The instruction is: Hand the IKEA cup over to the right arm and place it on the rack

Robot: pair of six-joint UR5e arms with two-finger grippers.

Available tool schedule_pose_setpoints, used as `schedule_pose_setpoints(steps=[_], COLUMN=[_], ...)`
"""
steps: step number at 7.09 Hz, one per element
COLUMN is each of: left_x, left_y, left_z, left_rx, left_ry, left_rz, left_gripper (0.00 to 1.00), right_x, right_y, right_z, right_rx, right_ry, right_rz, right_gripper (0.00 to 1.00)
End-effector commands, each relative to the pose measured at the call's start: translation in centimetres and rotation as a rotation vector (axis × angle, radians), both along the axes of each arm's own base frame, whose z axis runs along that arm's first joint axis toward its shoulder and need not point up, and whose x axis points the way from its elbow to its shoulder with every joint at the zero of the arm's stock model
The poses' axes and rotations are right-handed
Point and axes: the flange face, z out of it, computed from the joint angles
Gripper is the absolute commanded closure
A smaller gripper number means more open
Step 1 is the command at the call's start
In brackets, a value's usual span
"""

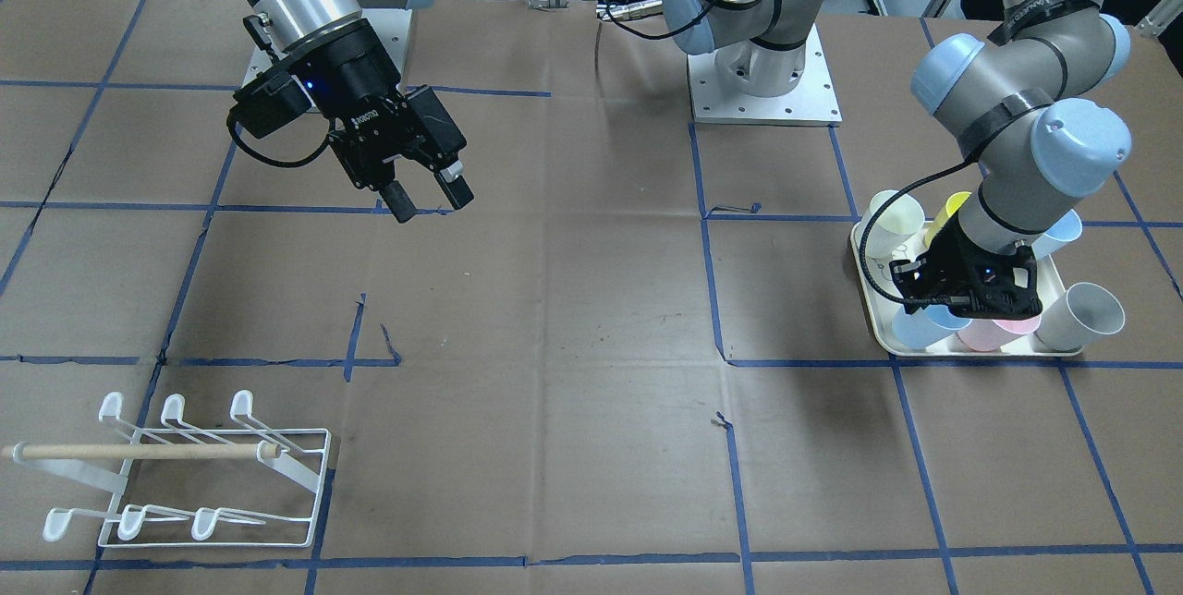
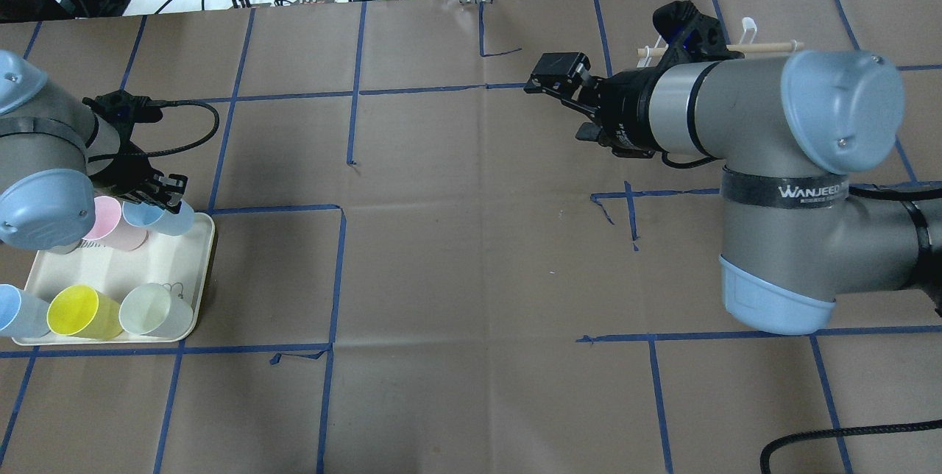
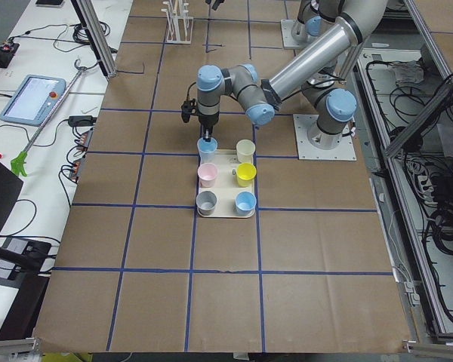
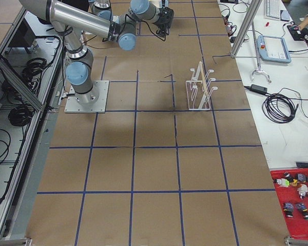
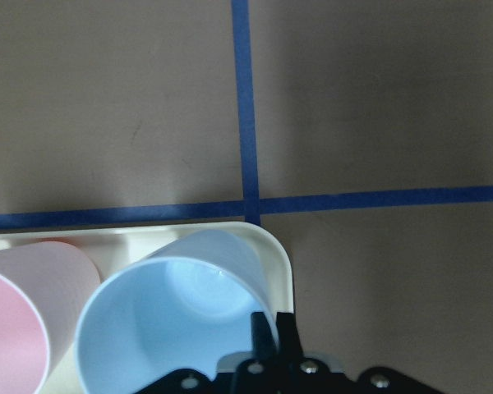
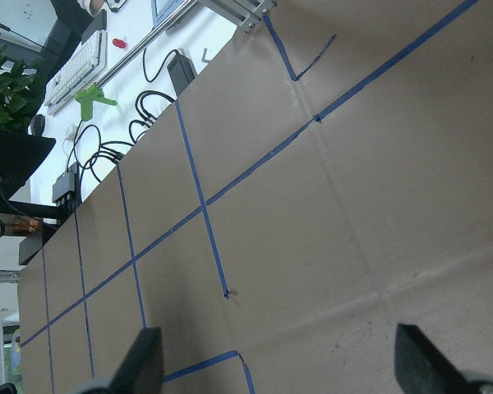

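Wrist camera, left: left gripper [image 5: 273,335] is clamped on the rim wall of the blue cup [image 5: 168,320], with one finger inside and one outside. The tray [image 5: 283,264] corner lies directly beneath the fingertips. A pink cup [image 5: 16,324] sits just beside the held cup.

Wrist camera, right: right gripper [image 6: 279,361] is spread wide and holds nothing.

Front view: the rack [image 1: 185,475] stands well apart from the right gripper and farther still from the left.

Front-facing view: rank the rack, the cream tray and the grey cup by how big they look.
1. rack: looks largest, though it sits nearest the camera, which may flatter it.
2. cream tray: somewhat smaller, partly hidden under the left arm.
3. grey cup: clearly the smallest.
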Motion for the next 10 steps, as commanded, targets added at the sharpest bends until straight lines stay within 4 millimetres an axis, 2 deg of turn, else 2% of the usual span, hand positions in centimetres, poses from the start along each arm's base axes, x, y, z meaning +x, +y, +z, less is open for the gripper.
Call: schedule_pose_setpoints(steps=[1, 3, 4, 6, 7, 9, 10], left_x=[-0.4, -0.9, -1.0, -2.7, -3.1, -5.0, -6.5], left_y=[-0.7, -3.2, -3.9, -5.2, -5.9, -6.4, -6.4], left_z=[6.4, 15.2, 17.1, 17.7, 17.6, 16.2, 16.2], left_rx=[-0.043, -0.018, -0.018, -0.147, -0.242, -0.500, -0.636], left_ry=[-0.002, 0.036, 0.042, 0.211, 0.242, 0.347, 0.433], left_rz=[-0.005, -0.012, -0.030, -0.076, -0.101, -0.201, -0.267], left_gripper=[1.00, 1.00, 1.00, 1.00, 1.00, 1.00, 1.00], right_x=[0.0, 0.1, 0.1, 0.0, 0.0, 0.2, 0.6], right_y=[0.0, 0.0, 0.0, 0.0, 0.0, 0.1, 0.9], right_z=[0.0, 0.0, 0.0, 0.0, 0.0, 0.5, 0.0], right_rx=[-0.003, -0.001, 0.001, 0.001, 0.001, -0.005, -0.008], right_ry=[-0.009, -0.010, -0.010, -0.010, -0.012, -0.069, -0.117], right_rz=[0.004, 0.006, 0.006, 0.005, 0.002, -0.041, -0.062], right_gripper=[0.00, 0.00, 0.00, 0.00, 0.00, 0.00, 0.00])
